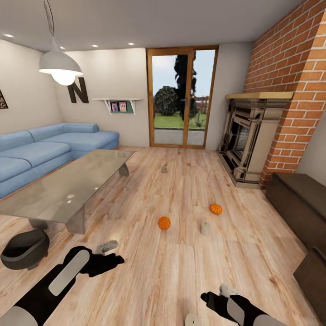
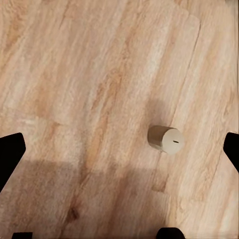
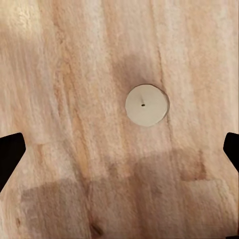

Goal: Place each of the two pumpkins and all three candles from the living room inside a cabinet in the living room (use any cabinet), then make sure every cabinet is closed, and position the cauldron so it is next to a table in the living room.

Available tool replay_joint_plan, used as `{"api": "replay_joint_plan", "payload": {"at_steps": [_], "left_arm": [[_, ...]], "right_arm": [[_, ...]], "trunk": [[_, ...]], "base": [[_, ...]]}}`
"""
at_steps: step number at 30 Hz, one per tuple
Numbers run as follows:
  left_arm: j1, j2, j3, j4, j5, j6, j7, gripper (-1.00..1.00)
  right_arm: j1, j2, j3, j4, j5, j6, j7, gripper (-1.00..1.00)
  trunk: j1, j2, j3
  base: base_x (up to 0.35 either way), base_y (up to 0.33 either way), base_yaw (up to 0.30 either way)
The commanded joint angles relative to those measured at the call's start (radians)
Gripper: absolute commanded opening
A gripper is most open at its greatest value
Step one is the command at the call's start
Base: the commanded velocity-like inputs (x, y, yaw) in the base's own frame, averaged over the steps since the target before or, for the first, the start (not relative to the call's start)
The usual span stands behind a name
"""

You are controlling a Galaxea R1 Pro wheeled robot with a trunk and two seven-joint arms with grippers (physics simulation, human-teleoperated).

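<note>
cream wax candle judged light, rigid, slippery; best gripped across its sides. right claw spread wide above it, left claw likewise empty.

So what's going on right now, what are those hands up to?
Left hand and right hand open, empty, each above a candle. Pumpkins on floor. Nothing blocking.

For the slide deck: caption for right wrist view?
Open right gripper hovers above an upright candle on the plank floor.
</note>
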State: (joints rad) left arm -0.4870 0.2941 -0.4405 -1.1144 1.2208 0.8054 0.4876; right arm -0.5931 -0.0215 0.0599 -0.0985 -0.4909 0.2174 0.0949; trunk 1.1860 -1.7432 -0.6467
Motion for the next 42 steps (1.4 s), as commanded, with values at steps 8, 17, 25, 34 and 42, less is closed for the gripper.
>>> {"api": "replay_joint_plan", "payload": {"at_steps": [8, 17, 25, 34, 42], "left_arm": [[0.000, 0.008, 0.023, -0.017, 0.029, 0.022, 0.009, 1.00], [0.002, 0.008, 0.028, -0.031, 0.056, 0.023, 0.012, 1.00], [0.002, 0.009, 0.028, -0.031, 0.057, 0.023, 0.014, 1.00], [0.002, 0.009, 0.028, -0.032, 0.057, 0.023, 0.014, 1.00], [0.003, 0.010, 0.028, -0.032, 0.057, 0.024, 0.014, 1.00]], "right_arm": [[0.000, 0.021, 0.008, 0.008, 0.019, -0.066, -0.010, 1.00], [0.000, 0.080, 0.009, 0.006, 0.060, -0.065, -0.158, 1.00], [-0.001, 0.092, 0.005, -0.008, 0.079, 0.035, -0.359, 1.00], [-0.001, 0.092, 0.005, -0.038, 0.080, 0.038, -0.376, 1.00], [-0.001, 0.093, 0.008, -0.038, 0.081, -0.001, -0.370, 1.00]], "trunk": [[0.031, -0.057, -0.026], [0.065, -0.120, -0.054], [0.096, -0.176, -0.079], [0.130, -0.239, -0.108], [0.161, -0.295, -0.133]], "base": [[0.000, 0.000, 0.000], [0.000, 0.000, 0.000], [0.000, 0.000, 0.000], [0.000, 0.000, 0.000], [0.000, 0.000, 0.000]]}}
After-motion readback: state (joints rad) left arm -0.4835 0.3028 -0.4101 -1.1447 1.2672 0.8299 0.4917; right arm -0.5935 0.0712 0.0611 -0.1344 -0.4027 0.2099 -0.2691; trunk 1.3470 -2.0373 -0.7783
